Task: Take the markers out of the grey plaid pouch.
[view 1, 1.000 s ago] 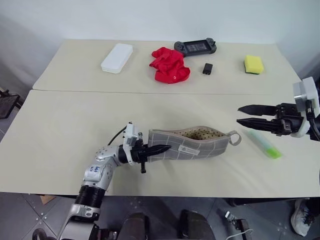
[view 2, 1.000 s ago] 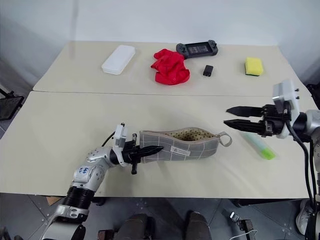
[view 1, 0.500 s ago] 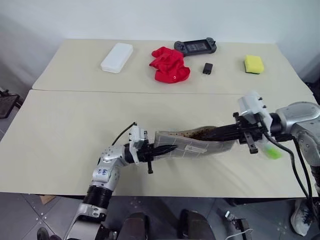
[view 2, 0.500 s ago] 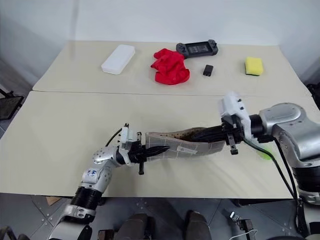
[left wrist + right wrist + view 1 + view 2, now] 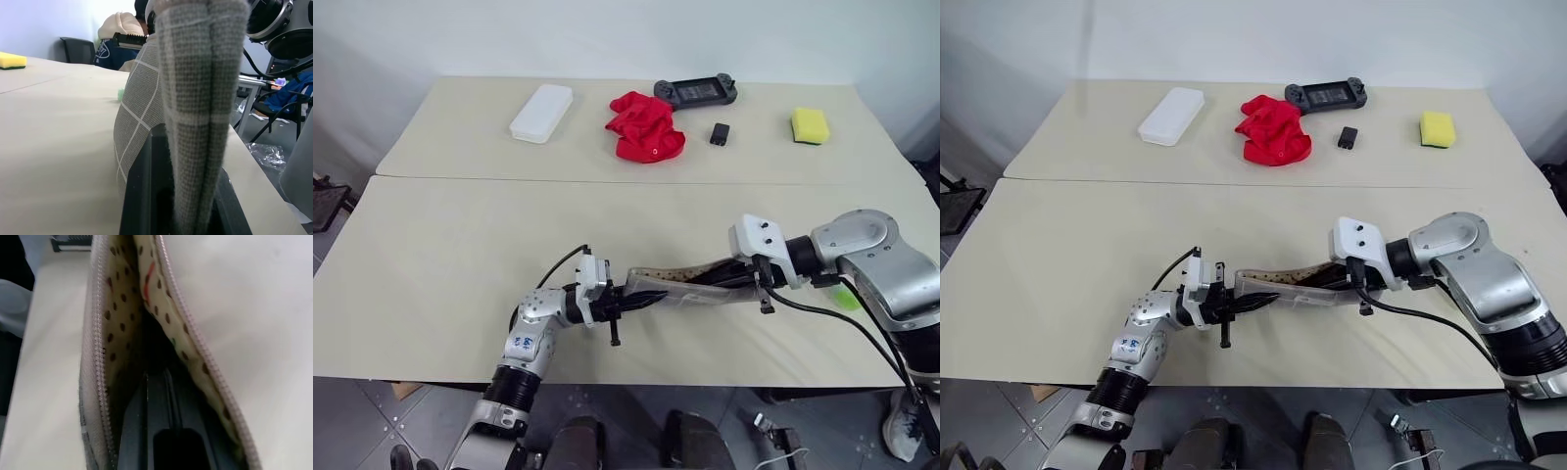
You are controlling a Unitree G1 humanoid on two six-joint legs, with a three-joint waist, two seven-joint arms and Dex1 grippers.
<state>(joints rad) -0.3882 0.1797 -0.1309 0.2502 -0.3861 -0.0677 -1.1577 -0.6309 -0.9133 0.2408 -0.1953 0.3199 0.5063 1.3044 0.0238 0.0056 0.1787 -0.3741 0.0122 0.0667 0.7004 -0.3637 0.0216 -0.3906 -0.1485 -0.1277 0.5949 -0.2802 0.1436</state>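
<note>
Pinching the near end of the grey plaid pouch (image 5: 690,290), the left gripper (image 5: 646,299) has its black fingers pressed together on the fabric — the left wrist view shows the cloth folded between them. A small white label sits on the pouch's side, its writing too small to read. The right gripper (image 5: 1327,281) reaches into the pouch's open mouth; inside, the right wrist view shows the cream, brown-dotted lining and a red streak, with the fingers lying close together. Just beyond the right arm, a pale green marker (image 5: 845,298) lies on the table (image 5: 431,255). Farther back: a white case (image 5: 541,99), red cloth (image 5: 644,126), black game controller (image 5: 696,92), small black block (image 5: 720,134) and yellow sponge (image 5: 810,125).
</note>
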